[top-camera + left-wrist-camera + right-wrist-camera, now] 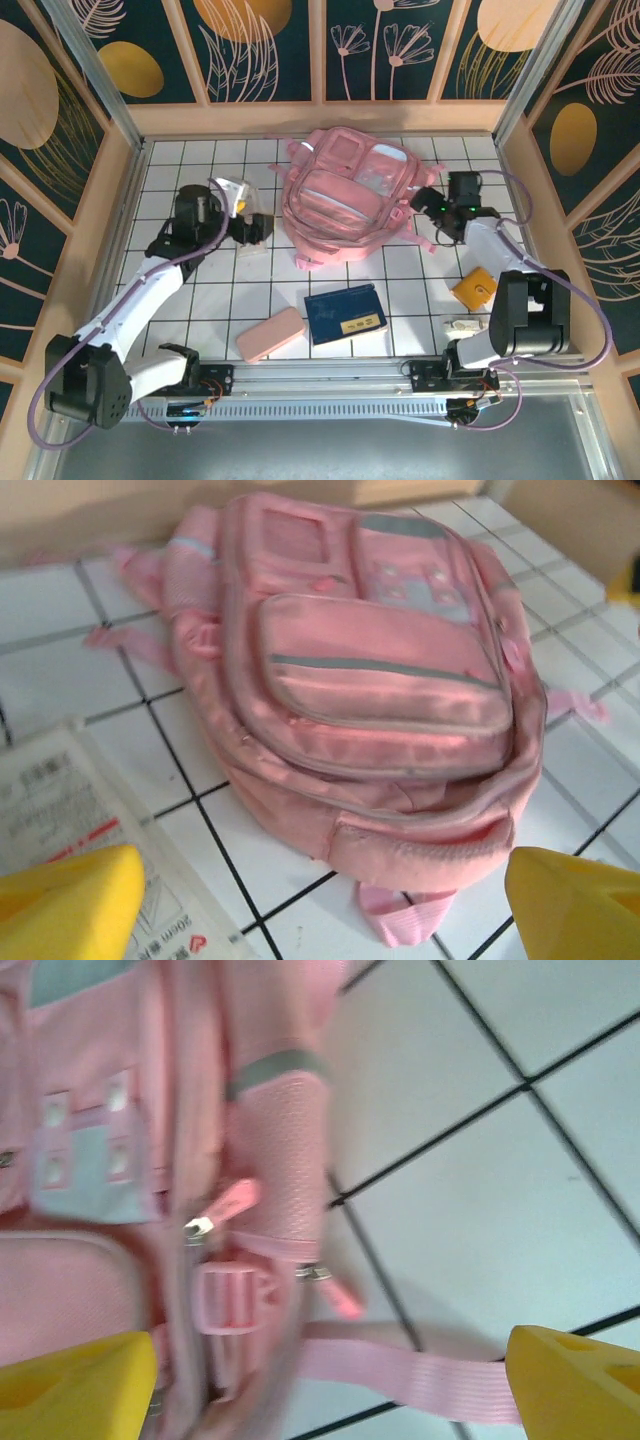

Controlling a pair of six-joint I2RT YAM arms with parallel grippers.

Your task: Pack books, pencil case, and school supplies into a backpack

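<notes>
Left gripper (320, 910): jaws spread wide, nothing between them, yellow fingertips (65, 900) at the bottom corners of the left wrist view. Under the finger on the left of that view lies the clear packet (70, 820), white insert with red print, flat on the tiles. Straight ahead is the pink backpack (380, 680), front pockets up, close to the jaws but not touched. From the top camera the left gripper (250, 230) sits just off the backpack's (345, 205) left side, with the packet (232, 192) beside the wrist. Right gripper (330, 1380): also released, fingers wide apart, gripping nothing. Between and beyond them a pink strap (420, 1370) runs across the white tile. A buckle (230, 1300) and a pink zipper pull (235, 1203) show on the backpack's (120, 1160) side; this view is blurred. From above, the right gripper (428, 203) is at the backpack's right edge; contact cannot be judged. The backpack lies at the middle far part of the table (400, 280). The dark-blue book (345, 313) with a yellow label lies flat near the front edge, centre. The pencil case (271, 333) lies just left of it, tilted. The orange square item (474, 288) lies on the right, well apart from the backpack, and a tiny whitish item (462, 326) lies nearer the front, by the right arm's base.
</notes>
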